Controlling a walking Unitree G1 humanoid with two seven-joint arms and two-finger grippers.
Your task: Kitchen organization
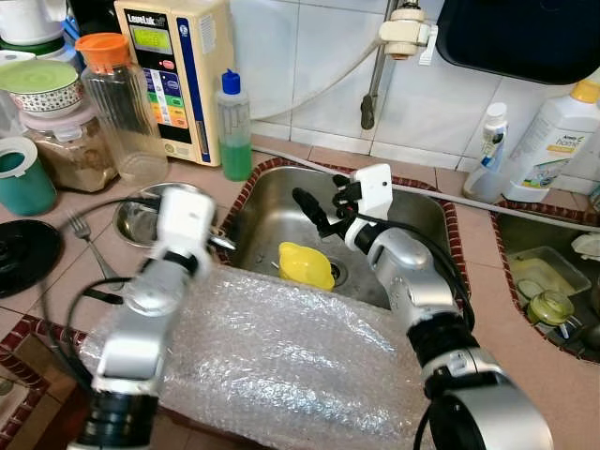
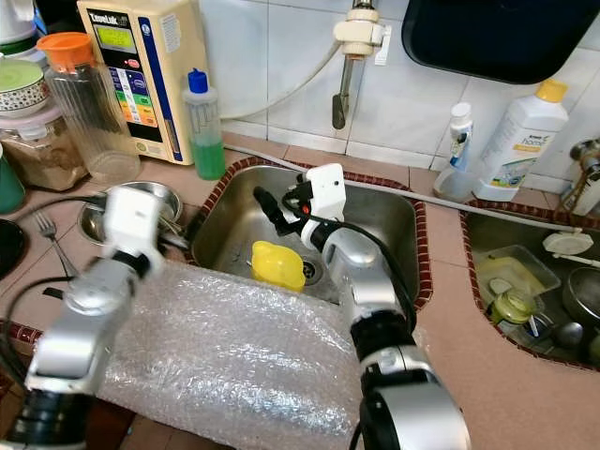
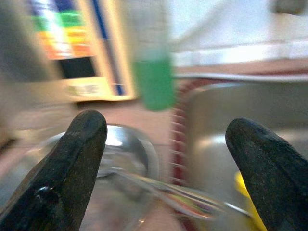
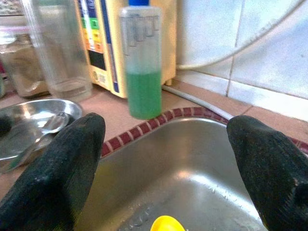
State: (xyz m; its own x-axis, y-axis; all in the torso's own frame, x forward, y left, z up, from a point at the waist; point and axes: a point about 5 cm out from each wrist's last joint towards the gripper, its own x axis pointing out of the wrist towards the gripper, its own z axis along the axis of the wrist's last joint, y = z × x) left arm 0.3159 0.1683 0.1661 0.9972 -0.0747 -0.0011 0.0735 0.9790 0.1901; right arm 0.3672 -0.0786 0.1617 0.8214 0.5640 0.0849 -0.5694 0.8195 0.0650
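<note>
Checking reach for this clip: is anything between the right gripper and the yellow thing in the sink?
Nothing visible blocks it. The right gripper hangs open over the sink, and the yellow thing lies uncovered on the sink bottom just below and in front of it. The bubble wrap lies nearer the robot, short of that gap.

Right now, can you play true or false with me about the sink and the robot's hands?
1. A yellow thing lies in the sink. True.
2. The bottle by the sink holds red liquid. False: the liquid is green.
3. The right gripper hangs over the sink with its fingers apart. True.
4. The left gripper is shut on a fork. False: its fingers are spread with nothing between them, and the fork lies on the counter.
5. Bubble wrap lies along the front of the sink. True.
</note>
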